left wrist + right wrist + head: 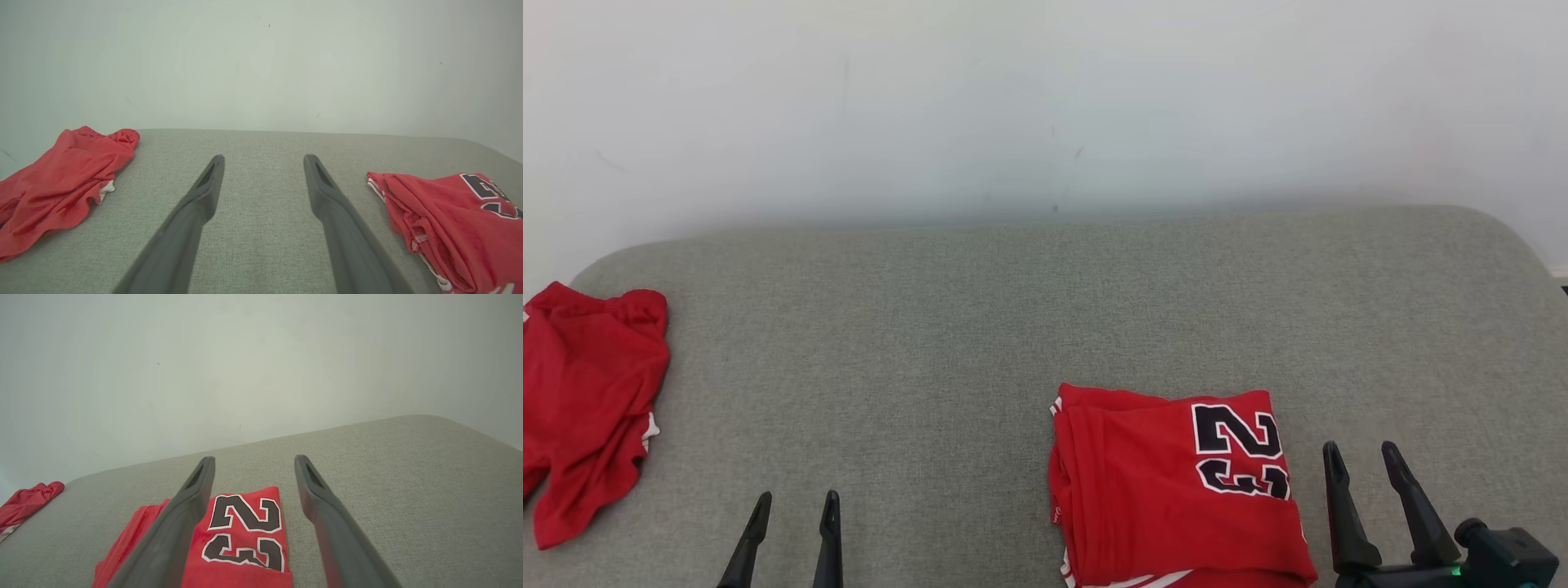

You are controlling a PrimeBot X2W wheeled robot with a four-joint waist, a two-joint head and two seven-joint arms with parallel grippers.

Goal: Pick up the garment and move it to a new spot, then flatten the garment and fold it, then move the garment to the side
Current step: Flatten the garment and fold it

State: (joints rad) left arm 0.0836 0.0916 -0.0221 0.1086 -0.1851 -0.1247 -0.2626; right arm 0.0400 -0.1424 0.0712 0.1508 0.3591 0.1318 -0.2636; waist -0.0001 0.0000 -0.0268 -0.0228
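Left end effector [798, 505] spread, lower left; right end effector [1361, 456] spread, lower right, just beside folded red numbered jersey [1168, 490]. Crumpled red garment [588, 400], possibly shorts, far left on grey fabric tabletop [931, 327].

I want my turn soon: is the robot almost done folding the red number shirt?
Nearly. The red shirt lies folded in a neat rectangle on the grey cushion. Nothing is held: the left hand and right hand are open and empty. Probably left: moving the shirt aside. Another red garment lies crumpled at the left.
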